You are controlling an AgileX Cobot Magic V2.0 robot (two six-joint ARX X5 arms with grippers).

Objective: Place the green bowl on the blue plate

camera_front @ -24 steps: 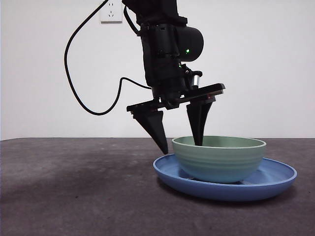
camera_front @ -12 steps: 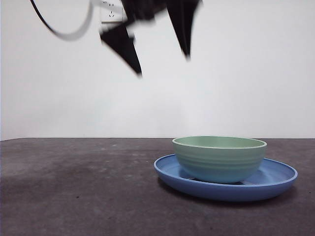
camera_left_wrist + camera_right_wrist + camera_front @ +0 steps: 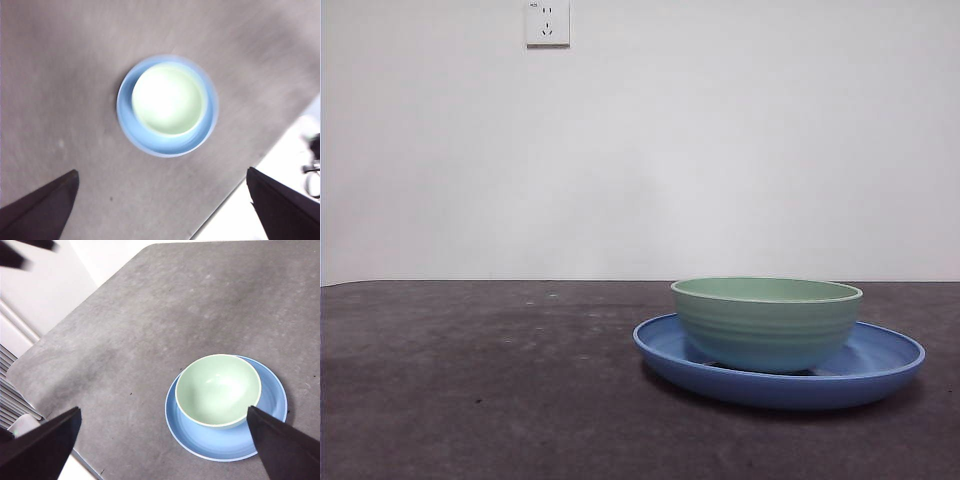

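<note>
The green bowl [image 3: 766, 322] sits upright inside the blue plate [image 3: 880, 365] at the right of the table, and nothing touches it. No gripper shows in the front view. My left gripper [image 3: 161, 171] hangs high above the bowl [image 3: 169, 99] and plate [image 3: 129, 131], open and holding nothing. Off to one side and well above the table, my right gripper [image 3: 163, 409] is open too, looking down at the bowl [image 3: 218, 390] on the plate [image 3: 272, 415]. Blurred dark tips of the left gripper [image 3: 12, 257] show in a corner of the right wrist view.
The dark grey table [image 3: 470, 380] stretches left of the plate. A white wall socket [image 3: 547, 22] is high on the back wall. The table edge [image 3: 235, 200] with pale floor beyond lies close to the plate, and another edge [image 3: 45, 410] runs by the wall.
The left gripper, open around the bowl's rim a second ago, has risen up and out of the front view. The bowl stays on the plate, unmoved.
</note>
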